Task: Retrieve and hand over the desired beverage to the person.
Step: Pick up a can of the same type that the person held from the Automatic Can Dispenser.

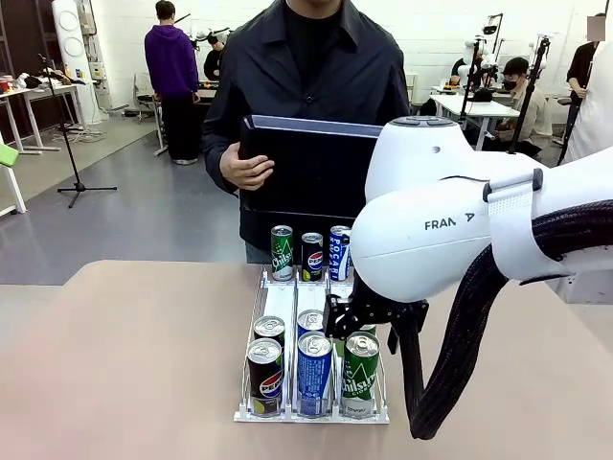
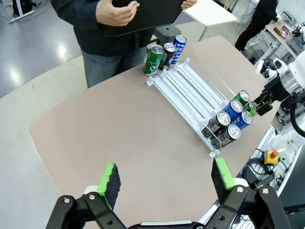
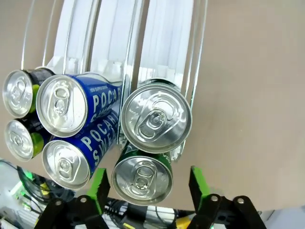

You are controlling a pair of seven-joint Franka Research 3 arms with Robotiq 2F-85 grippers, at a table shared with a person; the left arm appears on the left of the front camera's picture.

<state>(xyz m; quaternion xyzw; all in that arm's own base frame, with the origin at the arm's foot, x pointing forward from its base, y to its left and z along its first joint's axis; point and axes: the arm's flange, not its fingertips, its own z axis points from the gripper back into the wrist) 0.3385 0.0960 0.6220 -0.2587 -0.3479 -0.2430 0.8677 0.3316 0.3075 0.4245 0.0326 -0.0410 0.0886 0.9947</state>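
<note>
A white three-lane rack (image 1: 280, 299) holds drink cans at both ends. My right gripper (image 1: 362, 326) hangs over the right lane, just behind the front green can (image 1: 361, 374). In the right wrist view its green pads (image 3: 98, 185) stand on either side of a green can (image 3: 141, 179), still closing, and a second green can (image 3: 155, 118) is beside that one. Nothing shows which can is the desired beverage. The person (image 1: 306, 67) stands at the far side holding a black tray (image 1: 311, 163). My left gripper (image 2: 165, 179) is open high above the table.
Blue Pocari cans (image 1: 313, 372) and black Pepsi cans (image 1: 264, 376) fill the near ends of the other lanes. Three cans (image 1: 312, 255) stand at the rack's far end. Bare tan table (image 1: 124, 364) lies to the left of the rack.
</note>
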